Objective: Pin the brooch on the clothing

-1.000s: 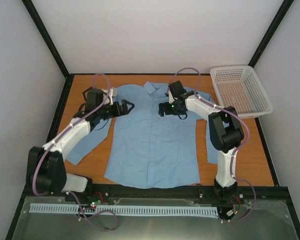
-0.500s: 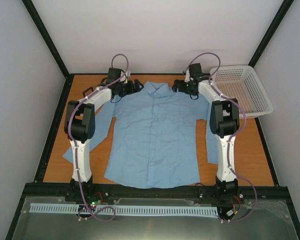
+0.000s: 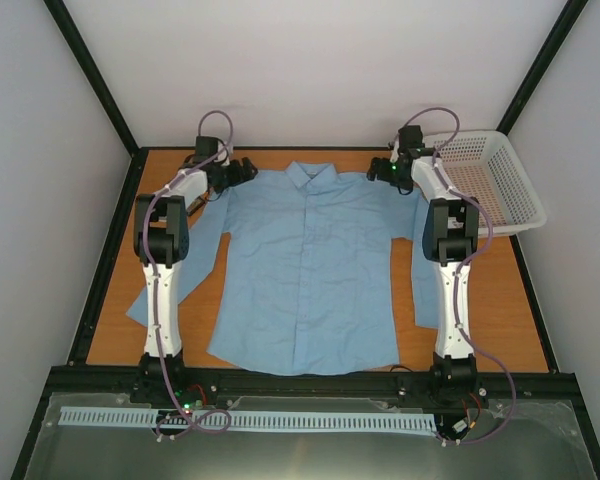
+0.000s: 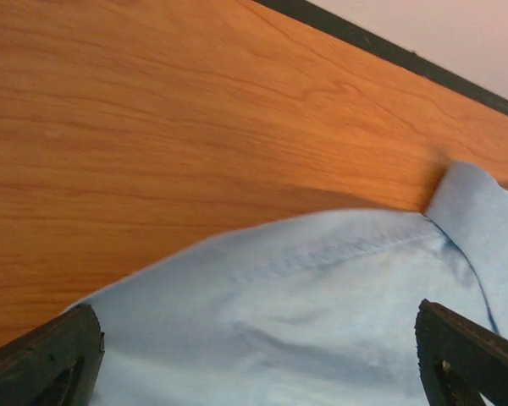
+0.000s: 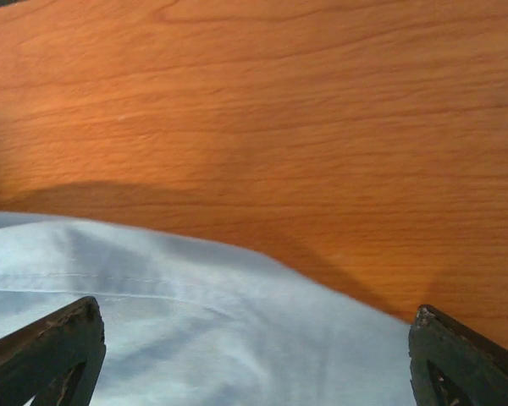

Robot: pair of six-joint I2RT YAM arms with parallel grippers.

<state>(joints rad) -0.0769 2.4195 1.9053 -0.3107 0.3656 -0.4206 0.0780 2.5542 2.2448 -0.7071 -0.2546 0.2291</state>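
Blue cotton covers most of the counter [image 3: 500, 300]: the shirt [image 3: 305, 270] lies flat on its back, buttoned front up, collar [image 3: 313, 176] toward the far edge and sleeves trailing down either side. The brooch shows in none of the views, so I cannot say where it is. It is not visible on the shirt front, in either claw or in the white mesh basket [image 3: 460, 135] at the far right. Both arms are stretched out long. The left claw [image 3: 244, 172] sits at the shirt's left shoulder and the right claw [image 3: 376, 174] at its right shoulder. Each wrist view shows the two fingers spread wide with the shoulder edge lying loose between them and bare wood beyond, so both claws are open and hold nothing. The step looks like squaring or smoothing the garment before any pinning. To do that well, each claw should close on the seamed shoulder edge rather than the thin single layer. The two should then pull evenly outward together, staying low so the cloth slides instead of bunching. With the arms this extended, uneven pulls would likely skew the collar.
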